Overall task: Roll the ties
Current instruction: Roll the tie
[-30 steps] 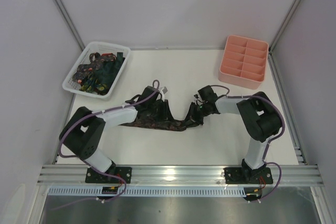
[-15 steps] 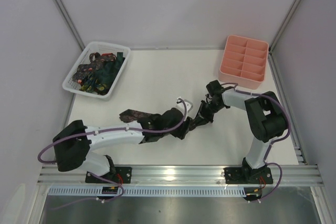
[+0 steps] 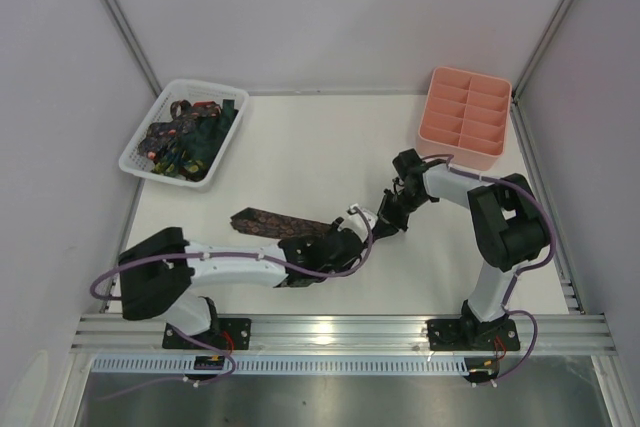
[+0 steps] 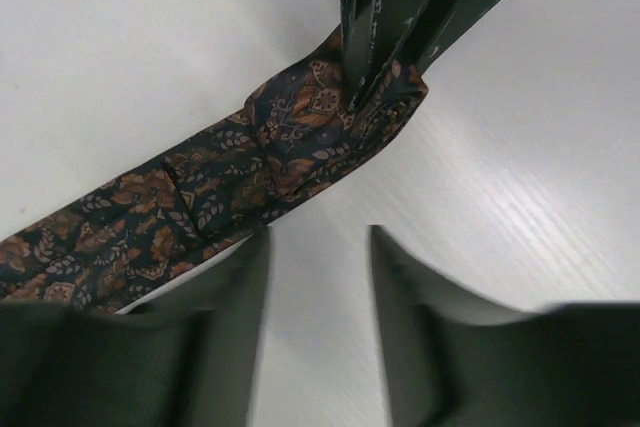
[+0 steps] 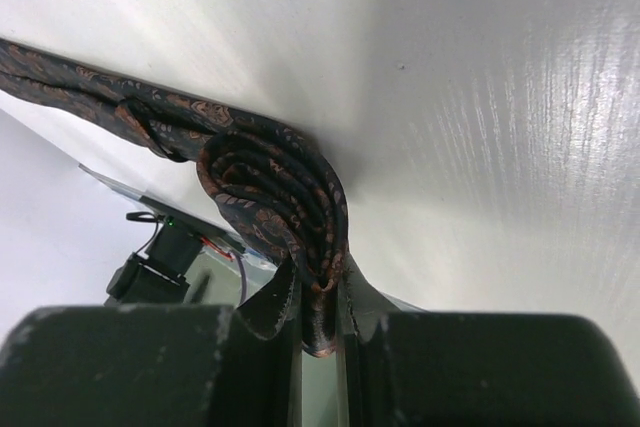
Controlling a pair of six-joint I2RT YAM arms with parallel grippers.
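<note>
The left claw (image 4: pixel 318 243) stands released, jaws apart over the white worktop (image 4: pixel 520 147), just beside the brown leaf-patterned fabric necktie (image 4: pixel 230 172). From overhead, the necktie lies near the worktop's centre, free tail toward 9 o'clock. The right claw (image 5: pixel 318 299) is clenched on its coiled end at 3 o'clock.

Recommended: wind the coil evenly toward 9 o'clock while the left claw pins the band, so layers stack square.

Only the right wrist view shows the coil's turns. Only the overhead view shows further ties (image 3: pixel 185 137) in the white lattice plastic basket (image 3: pixel 160 175) at 10 o'clock and the pink compartmented plastic tray (image 3: pixel 458 152) at 1 o'clock.
</note>
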